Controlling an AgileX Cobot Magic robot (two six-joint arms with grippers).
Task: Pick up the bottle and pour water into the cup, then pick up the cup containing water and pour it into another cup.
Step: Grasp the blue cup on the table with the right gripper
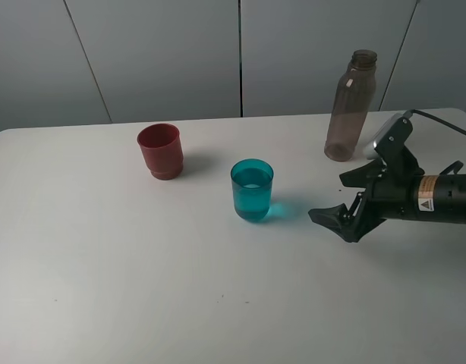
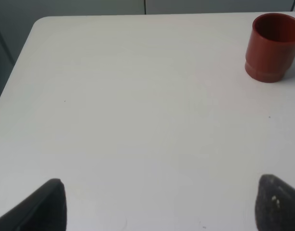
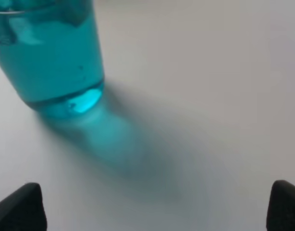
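Centre frame: the cup (image 1: 252,193), apparently holding water. Right gripper (image 1: 329,197), jaws spread and empty, lies just to its right; left gripper (image 2: 159,204) is likewise spread.

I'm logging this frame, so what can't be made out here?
Left gripper: outside the high view; wrist view's edge cuts its fingers.
Cup: blurred in the right wrist view, rim cut off.
Red cup: inside bottom hidden by its wall, both views.
Bottle: remaining water unclear through tinted wall, high view.

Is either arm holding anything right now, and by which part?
Nothing is held. The right end effector is open beside the blue cup, apart from it; the left end effector is open over the table.
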